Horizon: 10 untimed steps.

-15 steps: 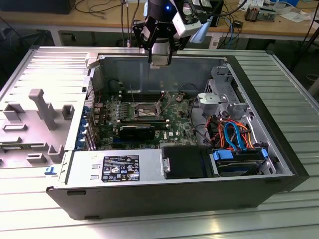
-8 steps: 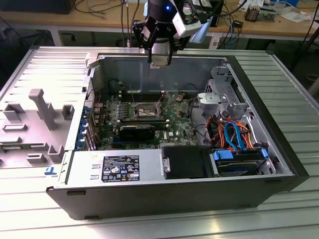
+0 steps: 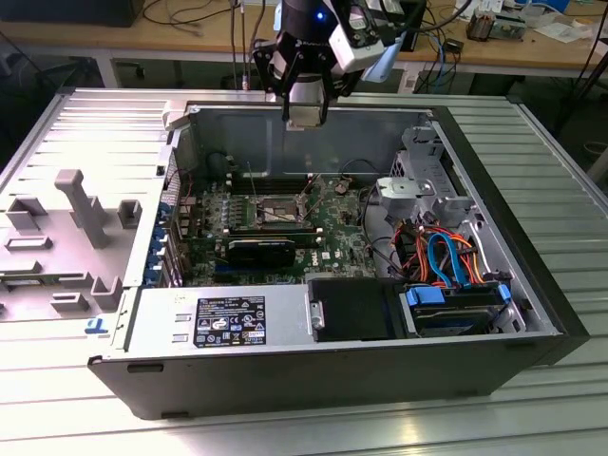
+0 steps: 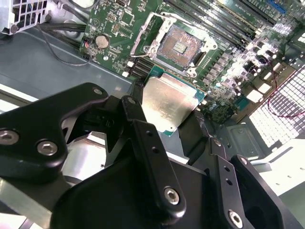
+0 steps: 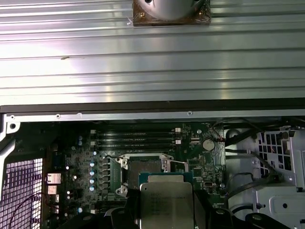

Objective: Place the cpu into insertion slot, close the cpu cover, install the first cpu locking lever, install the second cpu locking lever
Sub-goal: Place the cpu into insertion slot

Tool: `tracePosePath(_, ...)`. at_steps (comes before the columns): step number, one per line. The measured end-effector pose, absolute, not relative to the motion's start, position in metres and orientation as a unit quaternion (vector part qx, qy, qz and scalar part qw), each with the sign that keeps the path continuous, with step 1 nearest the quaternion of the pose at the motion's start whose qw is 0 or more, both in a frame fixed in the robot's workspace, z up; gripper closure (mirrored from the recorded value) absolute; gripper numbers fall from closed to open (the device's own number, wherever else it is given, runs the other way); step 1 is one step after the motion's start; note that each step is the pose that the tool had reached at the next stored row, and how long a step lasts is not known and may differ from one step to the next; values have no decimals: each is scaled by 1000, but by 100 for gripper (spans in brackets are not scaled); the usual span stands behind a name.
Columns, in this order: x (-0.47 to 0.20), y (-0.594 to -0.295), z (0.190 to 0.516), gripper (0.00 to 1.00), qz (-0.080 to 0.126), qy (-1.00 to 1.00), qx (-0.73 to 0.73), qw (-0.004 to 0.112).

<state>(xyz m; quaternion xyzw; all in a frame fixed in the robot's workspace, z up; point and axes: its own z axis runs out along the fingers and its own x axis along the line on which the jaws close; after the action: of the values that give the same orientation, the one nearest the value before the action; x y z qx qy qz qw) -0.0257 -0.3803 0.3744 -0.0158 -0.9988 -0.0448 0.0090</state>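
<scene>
- Hand (image 4: 167, 119) first: my two black fingers (image 4: 147, 143) are pinched on the chip (image 4: 171, 102), one on each of two opposite edges, with its dull metal top facing my wrist cameras.
- Just past the chip lies the socket (image 4: 180, 47), sunk in the green board (image 4: 119, 21). It is bare, its pin field uncovered, and it sits lower than the chip and apart from it.
- In the first wrist view the chip (image 5: 167, 202) overlaps the near edge of the socket (image 5: 143, 171) and sits a little to one side of it. Both are close to square and their edges look parallel, so I judge the gap is one of position and height, not of turn.
- Whether the thin cover frame is swung fully back I cannot tell.
- Beyond the socket run the long memory slots (image 5: 136, 138), with a coin battery (image 5: 208, 143) off to one side.
- The exterior view gives what my wrist cameras do not, the height: my hand (image 3: 306, 116) hangs over the inside of the case (image 3: 313, 380), well above the socket (image 3: 277, 211).
</scene>
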Motion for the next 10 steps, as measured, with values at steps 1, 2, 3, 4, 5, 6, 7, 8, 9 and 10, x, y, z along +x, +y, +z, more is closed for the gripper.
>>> tracePosePath(1,-26,-380,374,46,-45,-999,-20,9)
tracePosePath(2,-26,-380,374,46,-45,-999,-27,9)
tracePosePath(3,-26,-380,374,46,-45,-998,-33,8)
tracePosePath(4,-26,-380,374,46,-45,-998,-38,8)
tracePosePath(5,-26,-380,373,46,-45,-998,-42,8)
tracePosePath(6,-26,-380,373,46,-45,-998,-45,8)
tracePosePath(7,-28,-380,373,46,-45,-998,-46,8)
tracePosePath(8,-30,-380,373,46,-45,-998,-46,8)
tracePosePath(9,-32,-380,373,46,-45,-998,-46,8)
tracePosePath(10,-35,-380,373,46,-45,-998,-46,8)
